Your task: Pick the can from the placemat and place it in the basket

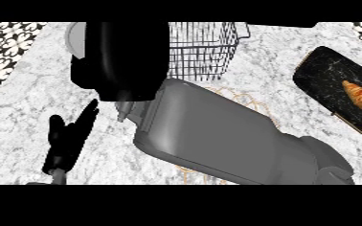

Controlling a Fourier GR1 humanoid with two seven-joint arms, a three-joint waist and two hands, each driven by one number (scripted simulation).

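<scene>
My right hand [124, 60] fills the upper left of the head view, raised close to the camera, with its grey forearm [226, 139] running down to the lower right. A pale grey can [74, 39] peeks out past the hand's left edge, and the hand seems curled round it, hiding most of it. The wire basket [205, 48] stands just right of this hand, at the back. Only loops of the woven placemat [244, 98] show beside the forearm. My left hand [67, 139] rests open at the lower left, fingers up.
A black tray [322, 79] carrying a croissant [354, 93] lies at the right edge. The counter is grey-white marble, and a patterned tile floor [16, 40] shows beyond its left edge.
</scene>
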